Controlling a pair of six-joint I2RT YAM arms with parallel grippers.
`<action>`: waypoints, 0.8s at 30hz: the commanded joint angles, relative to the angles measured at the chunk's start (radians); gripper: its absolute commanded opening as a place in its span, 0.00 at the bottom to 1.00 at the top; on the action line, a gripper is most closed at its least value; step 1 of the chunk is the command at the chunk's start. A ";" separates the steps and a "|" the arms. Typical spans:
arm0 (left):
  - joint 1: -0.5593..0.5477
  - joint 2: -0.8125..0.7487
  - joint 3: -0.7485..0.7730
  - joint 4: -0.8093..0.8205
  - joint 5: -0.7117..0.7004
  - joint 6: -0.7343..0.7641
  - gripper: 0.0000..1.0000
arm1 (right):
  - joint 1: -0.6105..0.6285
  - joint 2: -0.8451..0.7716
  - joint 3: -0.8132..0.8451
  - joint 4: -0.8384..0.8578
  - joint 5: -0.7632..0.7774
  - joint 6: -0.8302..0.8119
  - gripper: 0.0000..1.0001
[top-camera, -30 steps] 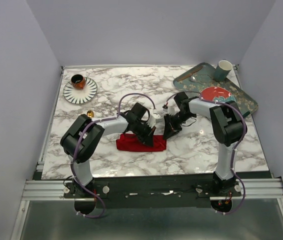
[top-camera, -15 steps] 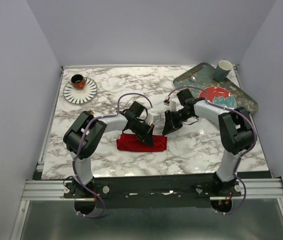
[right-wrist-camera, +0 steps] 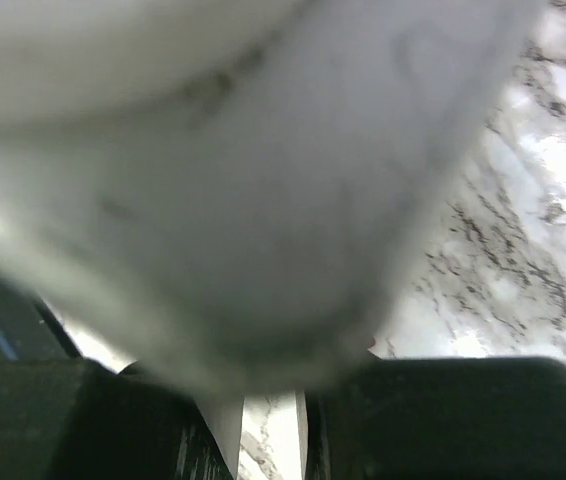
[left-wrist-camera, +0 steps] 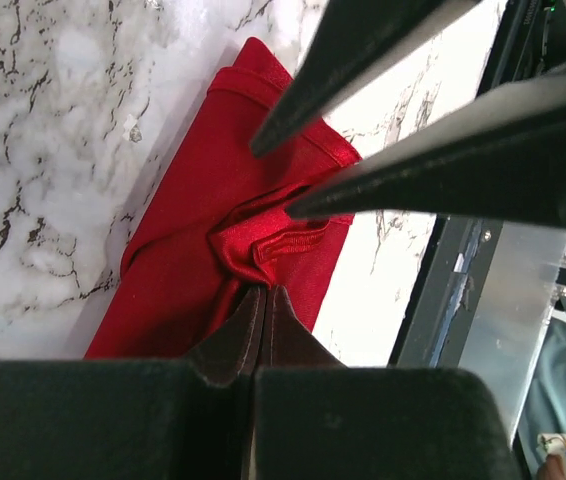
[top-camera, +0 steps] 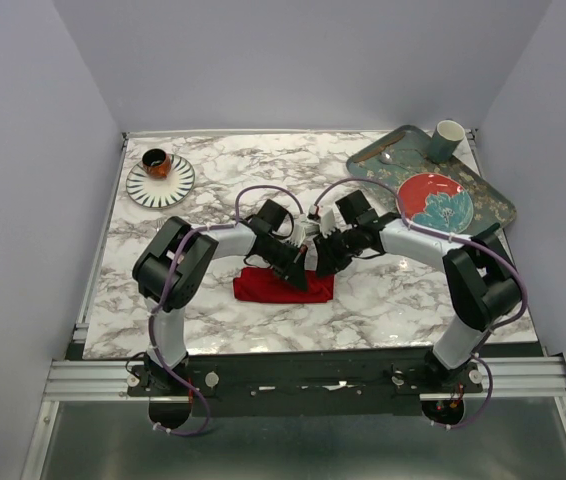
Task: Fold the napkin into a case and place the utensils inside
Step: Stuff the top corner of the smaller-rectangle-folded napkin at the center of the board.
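Top view first: the napkin is already a narrow red strip on the marble table, long axis running 9 to 3 o'clock. Your left gripper is down on the 3 o'clock end of it. The right gripper sits just beside it at about 2 o'clock, so the cloth lies toward 7 o'clock from the right fingers. Both arms are close in, but the left is the one actually on the cloth. I can spot a spoon on the tray from up here.

Left wrist view: the left fingers are pressed together and clamped on a bunched ridge of the napkin near its edge. The right gripper comes in from 1 o'clock as two dark blades, a bit apart, tips right over the hem with nothing between them.

Right wrist view: mostly useless, a pale blurred shape fills it, with a bit of marble at 3 o'clock. No red showing.

My guess is the right one goes for that hem edge, so line it up along 7 o'clock.
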 commanded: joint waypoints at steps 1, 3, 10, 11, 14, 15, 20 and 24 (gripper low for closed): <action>0.013 0.049 0.002 -0.031 -0.033 0.009 0.00 | 0.018 -0.001 -0.004 0.050 0.119 -0.034 0.31; 0.016 0.053 0.005 -0.030 -0.033 0.007 0.00 | 0.046 -0.002 -0.001 0.048 0.153 -0.042 0.31; 0.022 0.060 0.014 -0.039 -0.031 0.011 0.00 | 0.075 0.012 0.006 0.033 0.181 -0.045 0.31; 0.023 0.060 0.014 -0.039 -0.031 0.012 0.00 | 0.076 0.012 0.006 0.033 0.185 -0.046 0.31; 0.022 0.063 0.014 -0.039 -0.031 0.009 0.00 | 0.085 0.018 0.012 0.022 0.197 -0.049 0.32; 0.023 0.062 0.014 -0.037 -0.031 0.011 0.00 | 0.087 0.019 0.013 0.017 0.199 -0.049 0.33; 0.027 0.066 0.017 -0.039 -0.030 0.006 0.00 | 0.104 0.030 0.019 0.004 0.223 -0.049 0.34; 0.028 0.069 0.019 -0.036 -0.028 0.001 0.00 | 0.107 0.042 0.028 -0.009 0.254 -0.048 0.28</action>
